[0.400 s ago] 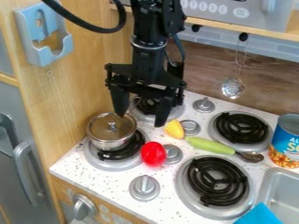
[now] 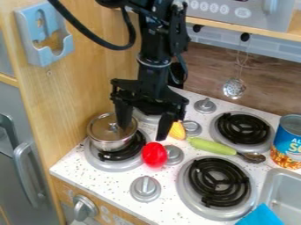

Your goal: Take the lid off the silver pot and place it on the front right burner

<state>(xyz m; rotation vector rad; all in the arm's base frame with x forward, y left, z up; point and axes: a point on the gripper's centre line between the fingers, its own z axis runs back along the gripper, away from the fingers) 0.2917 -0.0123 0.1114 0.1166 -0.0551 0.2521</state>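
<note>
End effector (image 2: 141, 133) has dropped slightly; spread, pinching nothing. We see red toy (image 2: 155, 155) just beside burner (image 2: 97, 163), pot (image 2: 108, 144) on it. Off-center lowering could clip pot's lid (image 2: 101, 126) or roll the rounded toy.

Gripper (image 2: 142, 133) sits lower in view vs 0.4 s ago, right fingertip now nearer the red object (image 2: 155, 155), more of the yellow corn (image 2: 178, 131) covered.
</note>
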